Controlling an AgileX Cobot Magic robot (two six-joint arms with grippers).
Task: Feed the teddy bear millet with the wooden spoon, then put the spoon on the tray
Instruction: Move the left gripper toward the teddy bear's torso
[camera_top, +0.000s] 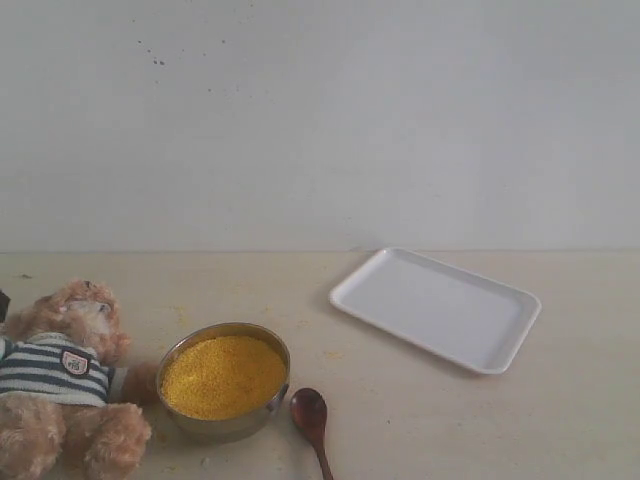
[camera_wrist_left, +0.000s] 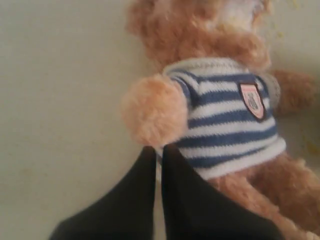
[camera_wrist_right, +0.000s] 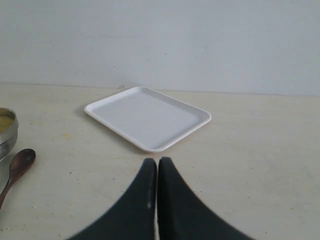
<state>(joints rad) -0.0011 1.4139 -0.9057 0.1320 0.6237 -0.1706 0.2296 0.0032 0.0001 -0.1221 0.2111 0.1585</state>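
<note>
Two clenched hands, left hand (camera_wrist_left: 159, 148) and right hand (camera_wrist_right: 156, 160), over cream tabletop (camera_top: 430, 420); plain pale wall (camera_top: 320, 120) behind

Teddy bear (camera_top: 65, 380), millet (camera_top: 223, 375), wooden spoon (camera_top: 310, 415) and tray (camera_top: 435, 308), laid out left to right.
Fuzzy light brown in a navy-and-white striped shirt with a chest badge, seemingly lying back, far left; fine bright yellow, filling a round metal bowl (camera_top: 230, 428) just beside the bear's arm; dark reddish-brown, oval end toward the back, just right of that bowl, handle cut off by the lower edge; white, flat, low-rimmed, set askew, well apart to the right.
</note>
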